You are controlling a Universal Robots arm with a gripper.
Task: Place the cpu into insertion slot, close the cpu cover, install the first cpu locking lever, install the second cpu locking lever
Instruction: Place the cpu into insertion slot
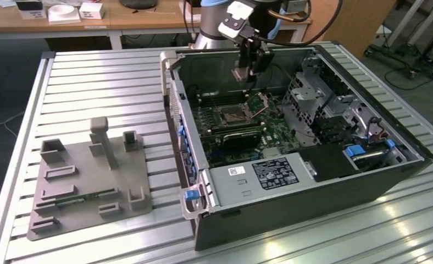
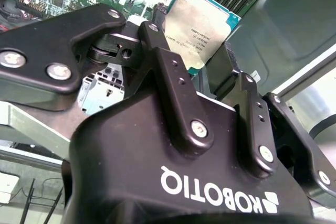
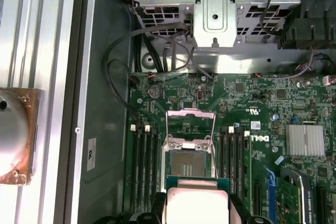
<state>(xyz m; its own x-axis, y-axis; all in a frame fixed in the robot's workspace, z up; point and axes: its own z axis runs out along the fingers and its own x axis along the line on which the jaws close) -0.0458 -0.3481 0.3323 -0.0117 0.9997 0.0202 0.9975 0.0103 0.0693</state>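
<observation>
The arm (image 1: 215,34) stands at the far edge of the exterior view, its upper links cut off by the frame. The wrist (image 1: 237,23) leans toward the exterior view's right. The black tool (image 1: 246,69) hangs from it, pointing down and raised in the air. In both wrist views its two fingers (image 2: 176,77) are drawn in and pinch the cpu (image 2: 202,30) by opposite edges. The chip sits between the fingertips with its metal face turned toward the tool's body.
</observation>
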